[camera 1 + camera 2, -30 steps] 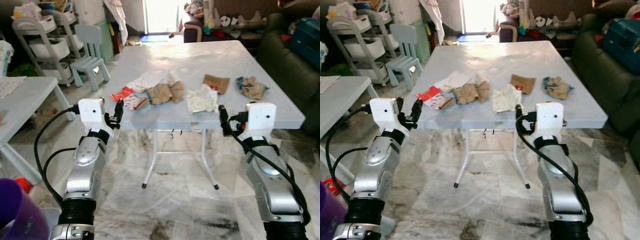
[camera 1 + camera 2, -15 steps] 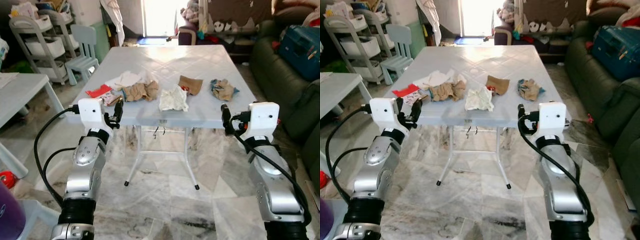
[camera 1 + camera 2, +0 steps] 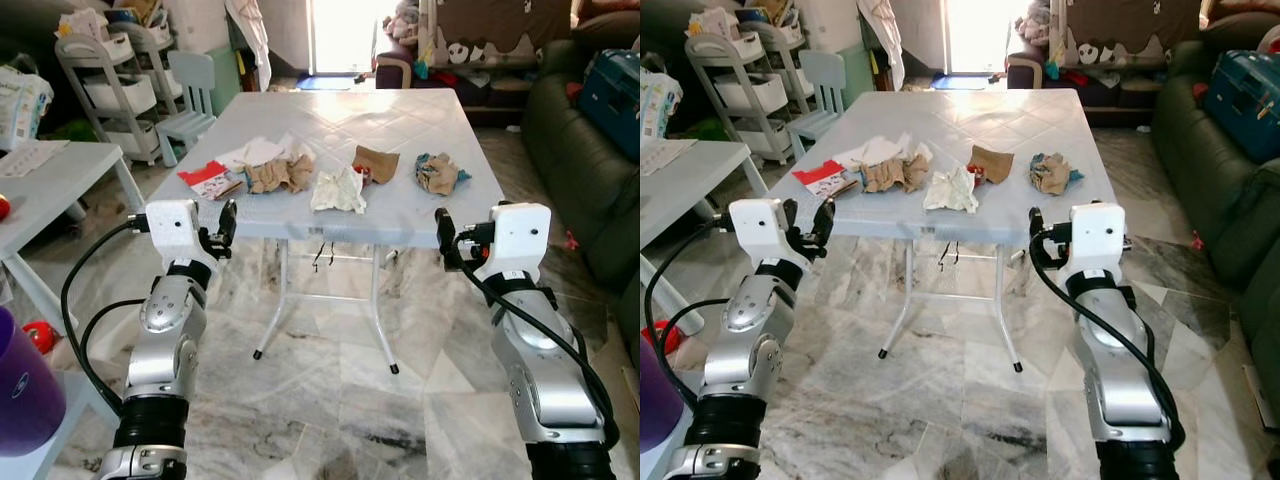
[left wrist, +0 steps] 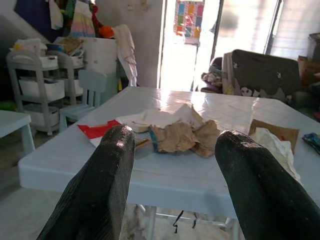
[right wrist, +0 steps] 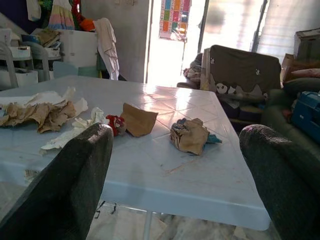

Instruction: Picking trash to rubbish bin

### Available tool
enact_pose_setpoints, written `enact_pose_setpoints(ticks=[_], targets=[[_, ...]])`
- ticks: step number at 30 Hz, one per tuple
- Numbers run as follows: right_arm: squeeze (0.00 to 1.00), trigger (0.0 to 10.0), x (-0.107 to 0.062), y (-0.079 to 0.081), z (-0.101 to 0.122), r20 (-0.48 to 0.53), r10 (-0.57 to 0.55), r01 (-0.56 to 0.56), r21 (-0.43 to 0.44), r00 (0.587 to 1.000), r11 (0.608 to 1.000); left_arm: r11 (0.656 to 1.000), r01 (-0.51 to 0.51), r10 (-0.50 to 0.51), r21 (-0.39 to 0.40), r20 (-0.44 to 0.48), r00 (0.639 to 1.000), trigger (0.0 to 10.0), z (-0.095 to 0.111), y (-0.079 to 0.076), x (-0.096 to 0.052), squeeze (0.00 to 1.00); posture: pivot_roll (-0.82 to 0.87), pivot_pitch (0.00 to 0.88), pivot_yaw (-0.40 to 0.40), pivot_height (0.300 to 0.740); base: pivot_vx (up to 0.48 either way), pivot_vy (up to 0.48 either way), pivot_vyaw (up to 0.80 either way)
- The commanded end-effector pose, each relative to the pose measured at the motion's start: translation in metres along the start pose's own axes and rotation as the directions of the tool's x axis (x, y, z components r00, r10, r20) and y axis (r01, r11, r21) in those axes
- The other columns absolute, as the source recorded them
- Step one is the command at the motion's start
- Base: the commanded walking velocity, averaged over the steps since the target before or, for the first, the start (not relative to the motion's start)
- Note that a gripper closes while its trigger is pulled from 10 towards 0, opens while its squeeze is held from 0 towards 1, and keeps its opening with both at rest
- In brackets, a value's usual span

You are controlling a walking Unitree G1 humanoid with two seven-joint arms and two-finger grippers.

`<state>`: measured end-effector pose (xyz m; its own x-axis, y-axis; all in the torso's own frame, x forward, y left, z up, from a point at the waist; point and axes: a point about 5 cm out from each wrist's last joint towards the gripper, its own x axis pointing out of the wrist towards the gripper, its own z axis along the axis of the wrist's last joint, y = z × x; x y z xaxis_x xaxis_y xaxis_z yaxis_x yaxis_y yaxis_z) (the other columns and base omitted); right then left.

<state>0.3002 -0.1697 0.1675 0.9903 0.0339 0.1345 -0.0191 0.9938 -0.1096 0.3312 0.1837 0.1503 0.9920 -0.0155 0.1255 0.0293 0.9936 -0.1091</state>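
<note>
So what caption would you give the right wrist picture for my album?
Open right gripper faces a pale table strewn with crumpled paper trash.

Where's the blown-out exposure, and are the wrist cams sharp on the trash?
Eye views: doorway behind the table is blown out. Left wrist view: bright windows, soft black fingers, crumpled brown paper readable. Right wrist view: glare on the tabletop, brown wad fairly sharp, fingers blurred.

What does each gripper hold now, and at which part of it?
Nothing is held. The left gripper and the right gripper are both open and empty, short of the table; the trash, such as the crumpled brown paper, lies on it.
</note>
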Motion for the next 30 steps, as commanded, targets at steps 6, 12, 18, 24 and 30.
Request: enact_pose_setpoints(ticks=[6, 12, 18, 24, 30], targets=[[0.00, 10.0, 0.002, 0.000, 0.003, 0.012, 0.003, -0.003, -0.003, 1.000, 1.000, 1.000, -0.012, 0.012, 0.000, 0.006, 1.000, 10.0, 0.004, 0.003, 0.003, 0.00, -0.14, 0.000, 0.020, 0.740, 0.124, 0.422, 0.00], [0.00, 10.0, 0.002, 0.001, 0.004, 0.012, 0.003, -0.003, -0.004, 1.000, 1.000, 1.000, -0.022, 0.022, 0.003, -0.007, 1.000, 10.0, 0.001, 0.003, 0.003, 0.00, -0.14, 0.000, 0.020, 0.740, 0.000, 0.051, 0.00], [0.00, 10.0, 0.002, 0.001, 0.004, 0.012, 0.000, 0.000, -0.006, 1.000, 1.000, 1.000, 0.006, -0.006, -0.005, -0.024, 1.000, 10.0, -0.004, -0.003, 0.001, 0.00, -0.14, 0.000, 0.021, 0.740, 0.000, 0.000, 0.00], [0.00, 10.0, 0.001, 0.001, 0.004, 0.012, -0.004, 0.004, -0.007, 1.000, 1.000, 0.999, 0.042, -0.042, -0.015, -0.017, 0.999, 10.0, -0.004, -0.009, -0.002, 0.00, -0.14, 0.000, 0.024, 0.740, 0.000, 0.000, 0.00], [0.00, 10.0, 0.001, 0.001, 0.003, 0.012, -0.007, 0.007, -0.006, 1.000, 1.000, 0.998, 0.058, -0.058, -0.012, -0.009, 0.998, 10.0, -0.001, -0.009, 0.000, 0.00, -0.14, 0.000, 0.026, 0.740, 0.145, 0.000, 0.00]])
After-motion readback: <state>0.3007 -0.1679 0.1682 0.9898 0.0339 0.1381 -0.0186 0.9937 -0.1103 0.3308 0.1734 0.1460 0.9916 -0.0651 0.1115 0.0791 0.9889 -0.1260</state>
